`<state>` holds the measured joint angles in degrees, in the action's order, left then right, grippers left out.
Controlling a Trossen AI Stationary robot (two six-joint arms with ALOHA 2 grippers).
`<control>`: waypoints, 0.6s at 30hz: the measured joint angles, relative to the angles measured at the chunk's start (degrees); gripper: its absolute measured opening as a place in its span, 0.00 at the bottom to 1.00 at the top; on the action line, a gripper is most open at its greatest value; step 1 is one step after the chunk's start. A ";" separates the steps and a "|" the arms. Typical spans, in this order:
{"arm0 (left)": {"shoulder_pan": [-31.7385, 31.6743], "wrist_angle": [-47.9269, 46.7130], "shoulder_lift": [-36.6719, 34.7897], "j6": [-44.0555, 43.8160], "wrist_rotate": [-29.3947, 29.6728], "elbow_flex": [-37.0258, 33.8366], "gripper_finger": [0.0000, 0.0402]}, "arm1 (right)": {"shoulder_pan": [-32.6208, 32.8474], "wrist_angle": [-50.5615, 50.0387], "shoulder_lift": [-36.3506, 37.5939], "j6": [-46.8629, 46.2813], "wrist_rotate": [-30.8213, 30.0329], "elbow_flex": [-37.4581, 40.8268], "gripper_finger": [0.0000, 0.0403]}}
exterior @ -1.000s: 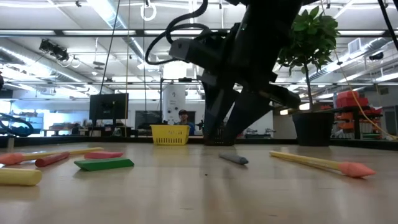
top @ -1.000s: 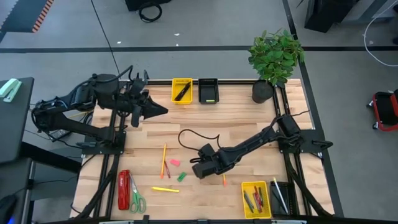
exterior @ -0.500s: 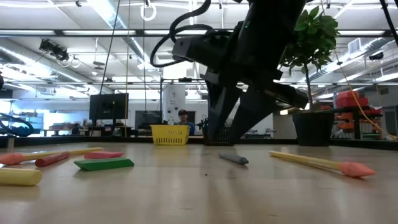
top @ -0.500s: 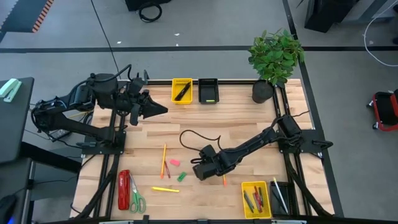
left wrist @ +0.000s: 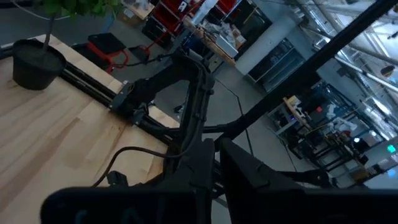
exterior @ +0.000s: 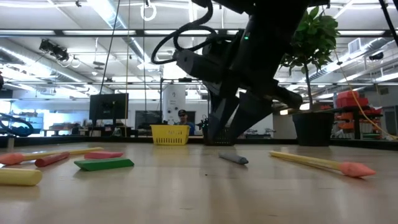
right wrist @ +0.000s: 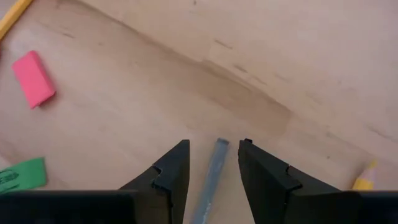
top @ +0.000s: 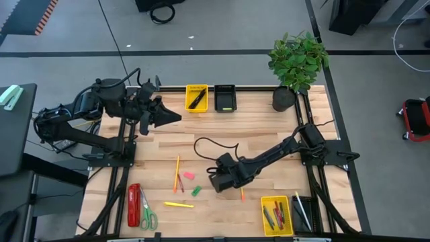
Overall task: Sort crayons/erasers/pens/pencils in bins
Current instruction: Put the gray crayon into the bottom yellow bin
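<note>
the grey crayon (right wrist: 212, 177) lies flat on the wooden table (top: 262, 128), near the middle of its front half. the right gripper (right wrist: 213, 163) hangs low over it, fingers apart with one on each side of the stick and not touching it. just beyond sit the pink eraser (right wrist: 33, 78) and the green eraser (right wrist: 20, 175), with an orange pencil (top: 177, 171) past them. a yellow bin (top: 276, 215) at the front right holds crayons, a black bin (top: 304, 214) beside it pencils. the left gripper (top: 176, 117) waits raised near the back left by another yellow bin (top: 196, 98); its fingers look nearly together.
</note>
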<state>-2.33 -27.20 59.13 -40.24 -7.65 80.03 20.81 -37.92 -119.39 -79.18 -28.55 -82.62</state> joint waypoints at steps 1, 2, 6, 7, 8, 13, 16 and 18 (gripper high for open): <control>0.00 0.00 0.00 0.60 -0.43 -0.02 0.09 | 0.12 0.03 -0.01 -0.19 -0.80 0.37 0.35; 0.00 0.00 0.00 1.47 -1.24 0.00 0.08 | 0.29 0.15 0.00 -0.19 -1.68 0.79 0.35; 0.01 0.02 0.00 3.90 -4.13 -0.01 0.08 | 1.49 2.41 0.02 -0.19 -3.72 2.61 0.35; 0.01 0.02 0.00 4.80 -4.23 0.00 0.08 | 1.90 3.17 0.02 -0.21 -3.76 3.26 0.35; 0.02 0.02 0.00 5.58 -4.25 0.00 0.09 | 2.25 4.23 0.02 -0.33 -3.84 3.99 0.35; -0.01 0.33 0.00 8.58 -4.73 0.00 0.10 | 3.18 9.23 0.02 -5.21 -3.61 7.07 0.35; 0.00 0.35 0.00 9.87 -6.69 0.00 0.10 | 3.28 10.36 0.04 -6.09 -2.06 7.03 0.35; 0.00 0.33 0.00 9.91 -7.28 0.00 0.09 | 3.33 10.55 0.04 -5.02 -1.91 7.03 0.35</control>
<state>-2.33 -26.87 59.13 -30.32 -14.94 80.03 24.14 -27.38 -119.35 -84.20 -30.47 -75.59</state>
